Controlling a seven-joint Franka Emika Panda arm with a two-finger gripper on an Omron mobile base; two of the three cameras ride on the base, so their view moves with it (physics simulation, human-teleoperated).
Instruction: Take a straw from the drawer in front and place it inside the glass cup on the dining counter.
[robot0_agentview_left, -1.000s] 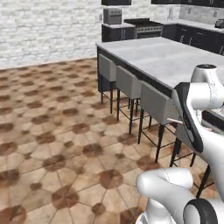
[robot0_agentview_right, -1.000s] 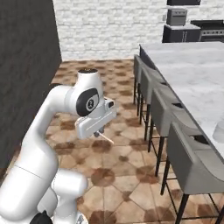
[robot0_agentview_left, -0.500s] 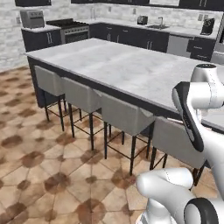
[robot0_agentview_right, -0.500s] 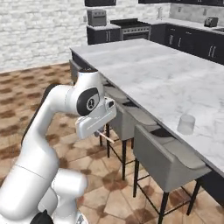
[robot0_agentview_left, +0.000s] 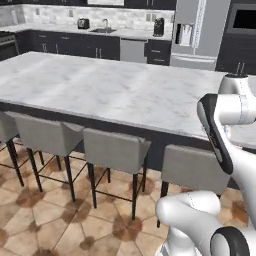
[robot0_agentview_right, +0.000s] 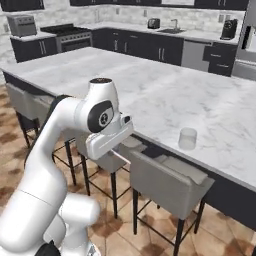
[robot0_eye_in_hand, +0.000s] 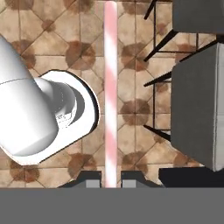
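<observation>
straw (robot0_eye_in_hand: 110, 87) pinched at one end btwn closed gripper (robot0_eye_in_hand: 110, 180) tips, sticking straight out over floor tiles beside stools. light, thin, prob bendy, slips easy; grip near end ok. cup (robot0_agentview_right: 187, 138) near front edge of counter (robot0_agentview_right: 165, 95).

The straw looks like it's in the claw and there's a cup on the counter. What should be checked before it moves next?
1. Straw held between the claw fingers: ok.
2. Straw straight, not bent: ok.
3. Glass cup upright on the dining counter: ok.
4. Cup empty: cannot tell.
5. Claw above the cup: not ok, it is over the floor beside the stools.
6. Counter around the cup free of obstacles: ok.
</observation>
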